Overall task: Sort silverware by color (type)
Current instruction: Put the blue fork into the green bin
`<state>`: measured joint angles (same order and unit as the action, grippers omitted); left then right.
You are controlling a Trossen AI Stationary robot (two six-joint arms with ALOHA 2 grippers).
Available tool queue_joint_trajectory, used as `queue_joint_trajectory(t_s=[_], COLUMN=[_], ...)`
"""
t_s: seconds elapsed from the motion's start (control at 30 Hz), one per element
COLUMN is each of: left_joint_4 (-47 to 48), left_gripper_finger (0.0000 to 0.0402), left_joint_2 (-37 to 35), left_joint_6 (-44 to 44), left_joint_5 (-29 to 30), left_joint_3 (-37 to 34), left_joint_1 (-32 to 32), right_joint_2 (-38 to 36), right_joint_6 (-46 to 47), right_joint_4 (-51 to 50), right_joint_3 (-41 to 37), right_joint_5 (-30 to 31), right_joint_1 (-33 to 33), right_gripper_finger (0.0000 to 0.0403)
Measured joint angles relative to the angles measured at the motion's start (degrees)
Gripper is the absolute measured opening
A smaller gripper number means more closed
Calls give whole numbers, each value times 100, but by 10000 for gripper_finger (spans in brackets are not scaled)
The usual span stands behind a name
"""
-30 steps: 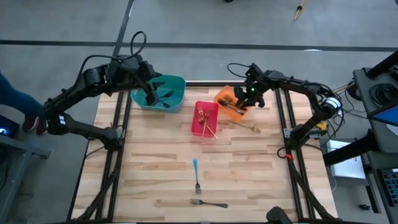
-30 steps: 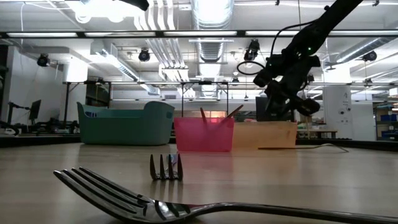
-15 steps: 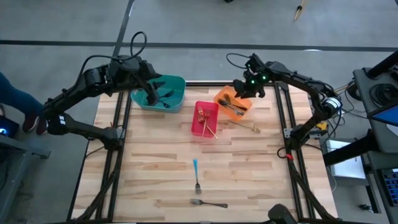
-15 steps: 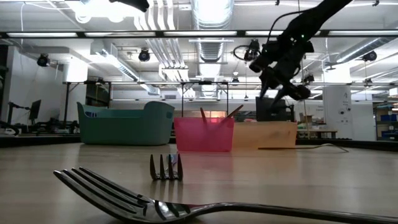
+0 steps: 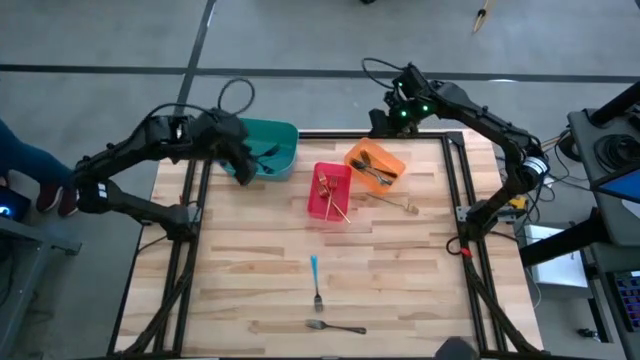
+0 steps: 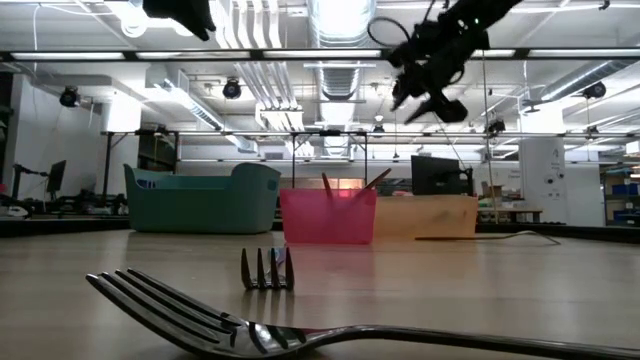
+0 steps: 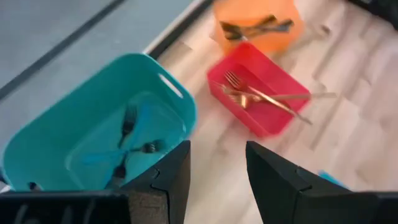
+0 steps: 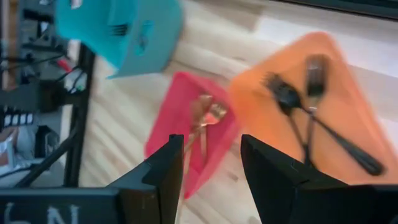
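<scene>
From above, my right claw (image 5: 383,122) hangs beyond the orange bin (image 5: 375,165); my left claw (image 5: 243,170) sits beside the teal bin (image 5: 270,148). Right wrist: fingers parted, empty, dark forks (image 8: 298,106) ahead. Left wrist: parted, empty, gold forks (image 7: 261,96) in the red bin (image 7: 258,93).

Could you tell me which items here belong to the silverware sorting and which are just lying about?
Job:
blue-handled fork
silver fork
fork by the orange bin
gold forks
teal bin
red bin
orange bin

Lying about:
cables beyond the table's right edge
</scene>
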<state>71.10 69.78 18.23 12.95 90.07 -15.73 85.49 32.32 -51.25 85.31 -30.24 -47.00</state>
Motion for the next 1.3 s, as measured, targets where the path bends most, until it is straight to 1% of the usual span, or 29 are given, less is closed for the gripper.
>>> queue_joint_trajectory(t_s=[0.1, 0.2, 0.33, 0.47, 0.57, 0.73, 0.87, 0.97, 1.07, 1.2, 1.3], left_joint_4=[27, 25, 22, -74, -246, -903, -1463, -1808, -1998, -2048, -2054], left_gripper_finger=[134, 134, 134, 134, 134, 134, 134, 134, 134, 134, 134], left_joint_2=[-6, -21, -31, -51, -61, -66, -66, -66, -64, -59, -61], left_joint_6=[33, 106, 547, 1158, 1667, 2383, 2912, 3177, 3350, 3480, 3480], left_joint_5=[1, 0, 4, 45, 377, 996, 1491, 1937, 2310, 2533, 2723], left_joint_3=[-96, -257, -455, -719, -988, -1468, -1765, -1887, -1937, -1882, -1753], left_joint_1=[380, 788, 1420, 2304, 3080, 4338, 5028, 5329, 5436, 5436, 5434], right_joint_2=[-11, -37, -42, -39, -33, -22, 102, 300, 568, 992, 1354], right_joint_6=[8, 215, 625, 1249, 1778, 2673, 3245, 3650, 3902, 4141, 4148], right_joint_4=[-80, -103, -114, -132, -124, -125, -111, -75, -63, -71, -66], right_joint_3=[338, 581, 833, 1033, 1099, 1107, 1107, 1107, 1107, 1132, 1325], right_joint_5=[44, 188, 476, 781, 1048, 1627, 2112, 2249, 2277, 2275, 2273], right_joint_1=[345, 787, 1508, 2314, 2960, 4111, 4928, 5348, 5659, 5940, 6052], right_gripper_finger=[149, 148, 149, 150, 150, 150, 150, 150, 150, 150, 150])
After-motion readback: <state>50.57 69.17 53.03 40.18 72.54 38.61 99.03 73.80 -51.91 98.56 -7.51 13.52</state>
